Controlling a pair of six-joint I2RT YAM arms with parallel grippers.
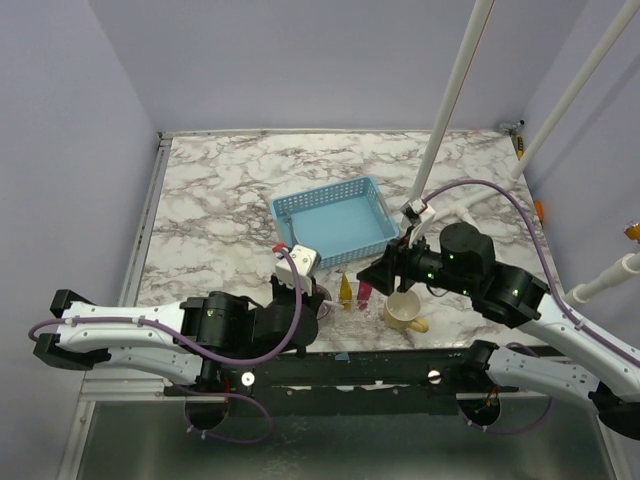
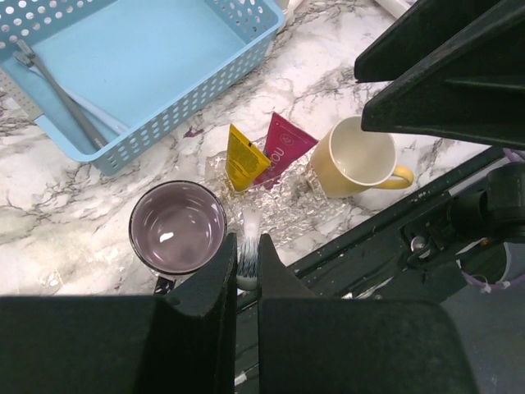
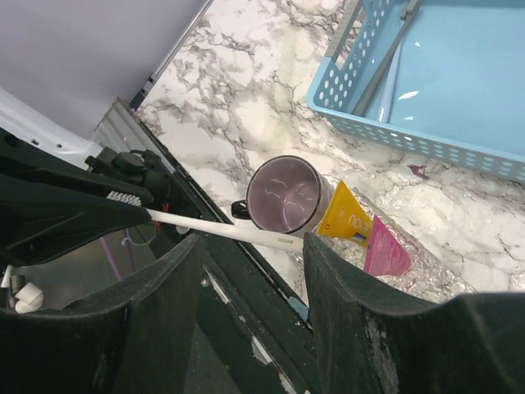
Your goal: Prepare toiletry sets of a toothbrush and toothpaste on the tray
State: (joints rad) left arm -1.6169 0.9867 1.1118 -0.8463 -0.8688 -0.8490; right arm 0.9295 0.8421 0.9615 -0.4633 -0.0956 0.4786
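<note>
Where the left gripper (image 2: 248, 243) is: at the table's (image 2: 66, 205) near edge, just nearside of the purple mug (image 2: 177, 227), jaws clenched on the toothbrush (image 3: 221, 231).
Toothbrush: bristle end in the fingers, handle running along the near edge past the purple mug.
Yellow tube (image 2: 244, 158): just right of the purple mug on crinkled film (image 2: 287, 197), close to the pink tube (image 2: 285, 146).
Cream mug (image 2: 357, 158): right of the pink tube, close to the near edge.
Right gripper (image 3: 253, 242): raised, right of the purple mug, jaws half open, holding nothing.
Tray (image 2: 176, 103): beyond the purple mug, a strip of marble between them; two thin sticks (image 2: 61, 86) lie inside.
</note>
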